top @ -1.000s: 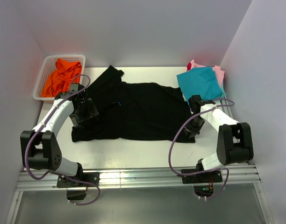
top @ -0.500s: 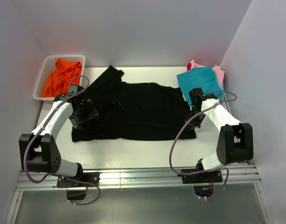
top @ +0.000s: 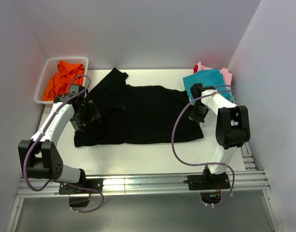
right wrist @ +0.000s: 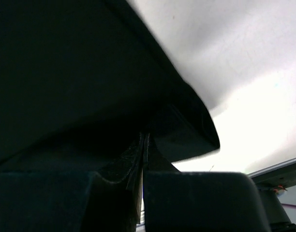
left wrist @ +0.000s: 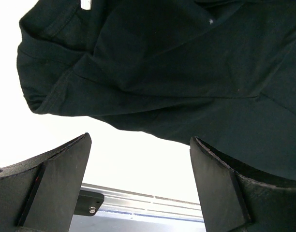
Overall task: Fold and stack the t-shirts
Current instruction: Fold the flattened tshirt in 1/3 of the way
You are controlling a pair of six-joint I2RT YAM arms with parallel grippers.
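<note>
Across the middle of the bench point(top: 153, 154) the black t-shirt point(top: 148, 116) lies spread flat, its long axis running from the left edge toward the right edge. One sleeve reaches up toward the far edge. The small chest logo sits in the left half, so the shoulders seem to lie at the left end and the hem at the right.

The right gripper point(right wrist: 144, 141) is at the right end of the shirt, on the hem. Its fingers are pressed together with only a thin slit between them, and the dark cloth rises to meet the tips, so it appears to be pinching the hem. The left gripper point(left wrist: 140, 140) hovers over the left end with its fingers spread wide and nothing between them. From its wrist view, the shirt's edge lies just beyond the tips, with bare bench between.

Each arm therefore has its own end of the long axis. Only the right end looks held, so the left arm probably has to close on its edge before the cloth can be folded.

In the far right corner the teal t-shirt point(top: 208, 83) lies folded on top of the pink t-shirt point(top: 227, 75), just beside the right gripper. The orange t-shirt point(top: 63, 79) sits crumpled in the white mesh basket point(top: 43, 81) at the far left corner
</note>
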